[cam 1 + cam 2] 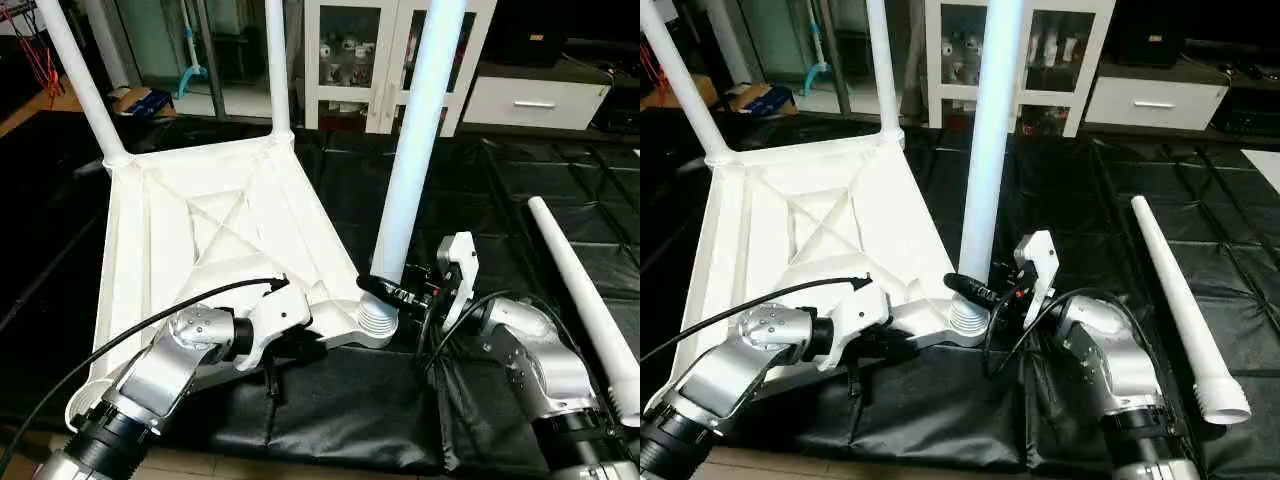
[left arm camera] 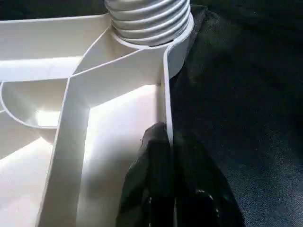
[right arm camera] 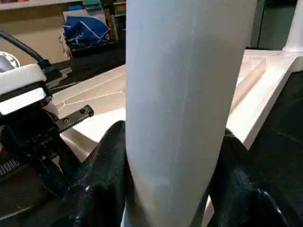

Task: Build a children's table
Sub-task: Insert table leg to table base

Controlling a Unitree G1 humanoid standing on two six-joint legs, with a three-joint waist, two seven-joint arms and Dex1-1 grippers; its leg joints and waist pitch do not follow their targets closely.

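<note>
On black matting, upturned tabletop (image 1: 200, 230), left end effector (image 2: 163, 189) clenched on its rim, right end effector (image 1: 985, 290) grasping upright leg (image 1: 415, 150), spare leg (image 1: 1180, 300) alongside, cabinet (image 1: 385, 60) behind, leg tops cut off.

White moulded plastic with a soft sheen forms the ribbed tabletop (image 1: 190, 230); its legs (image 1: 418, 130) are smooth, faintly glossy plastic tubes, one threaded at the base. A glossy black quilted vinyl mat (image 1: 540, 200) covers the floor. The forearms (image 1: 160, 365) are brushed silver metal, the fingers (image 3: 102, 179) glossy black plastic. A cabinet (image 1: 385, 60) shows white paint and glass doors.
</note>
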